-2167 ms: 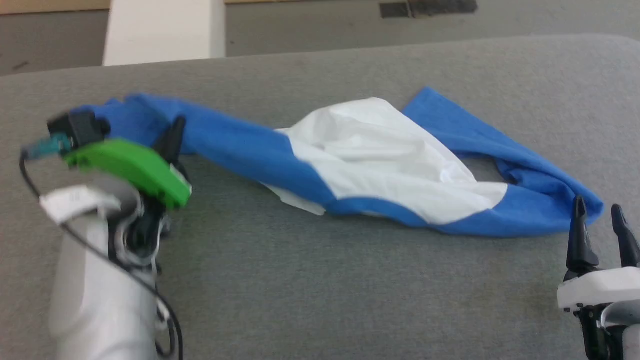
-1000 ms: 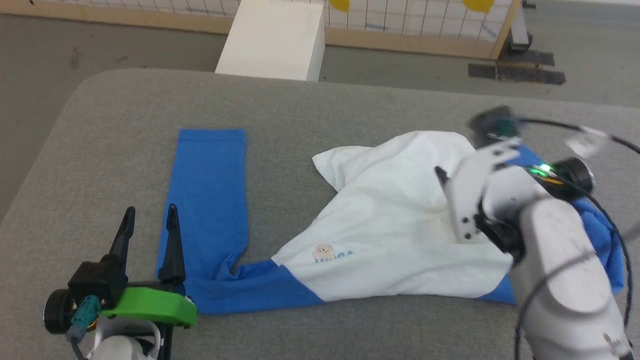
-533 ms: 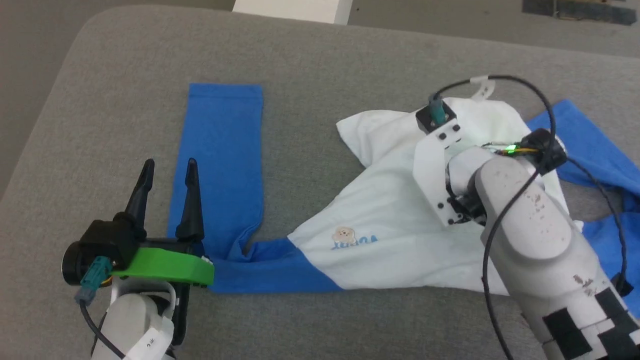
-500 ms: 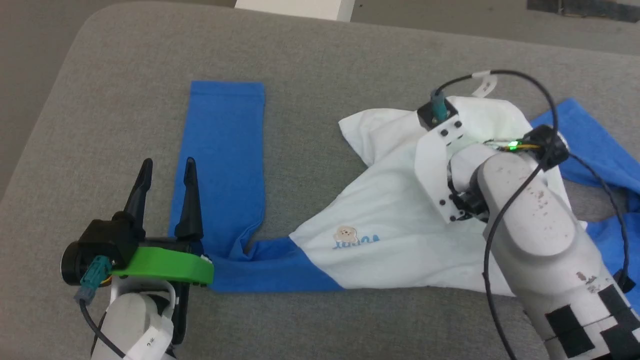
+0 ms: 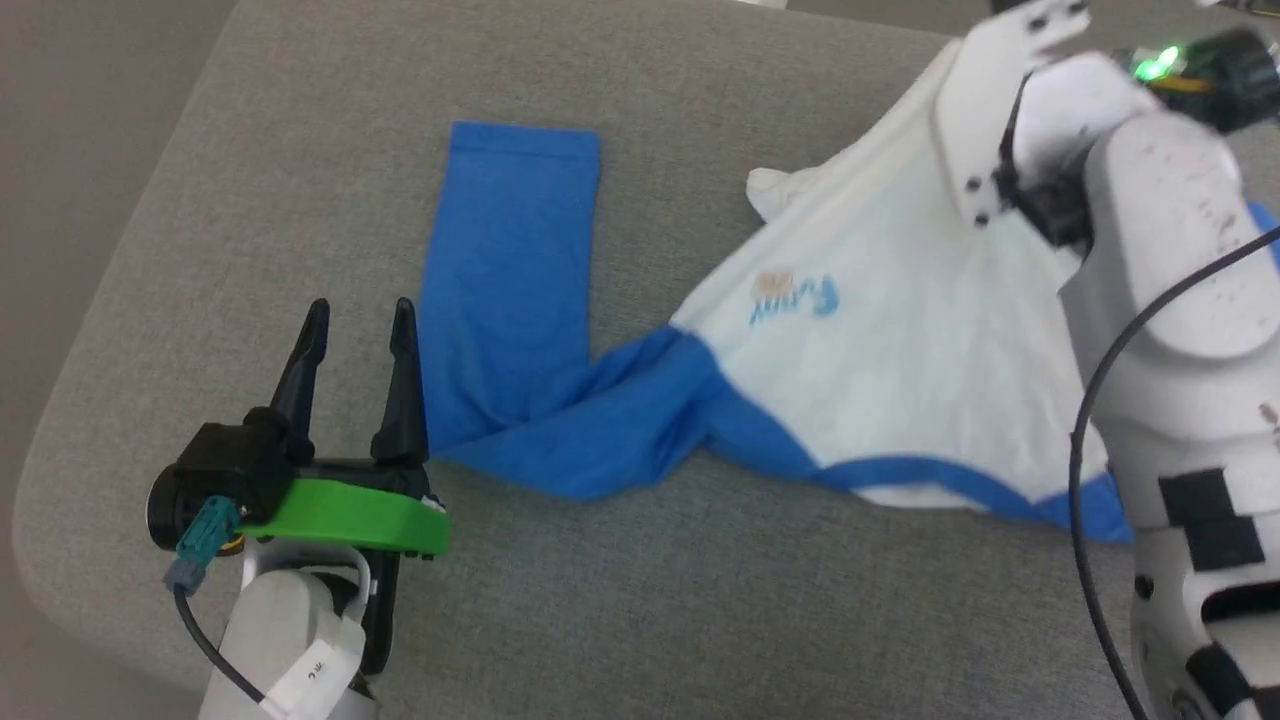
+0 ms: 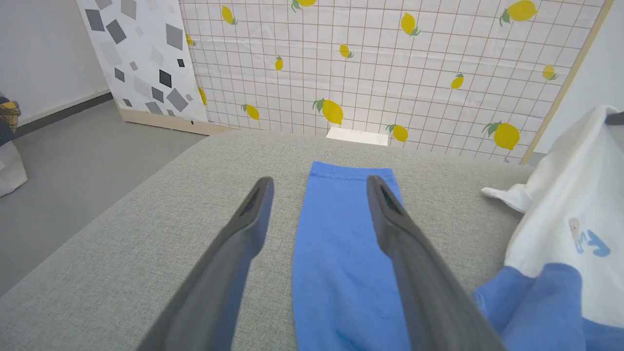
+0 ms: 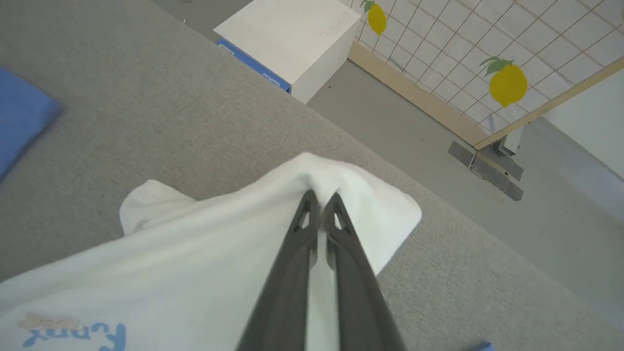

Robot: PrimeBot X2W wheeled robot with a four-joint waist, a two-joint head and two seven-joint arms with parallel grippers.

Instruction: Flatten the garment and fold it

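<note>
Garment: we see the garment point(image 5: 900, 370) on the grey table point(image 5: 650, 600), its blue sleeve point(image 5: 515, 260) flat and its white body lifted.
Right: our right gripper point(image 7: 321, 199) is clamped on the white edge.
Left: our left gripper point(image 5: 360, 325) is spread wide and empty, near the sleeve.
Handling: we judge it light and limp, best held at hems or corners.

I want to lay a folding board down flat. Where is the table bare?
Bare table runs along the near edge, between the left claw and the right arm. A wedge is free between the blue sleeve and the rest of the garment. It is crowded at the right, where the right claw pinches white cloth.
</note>
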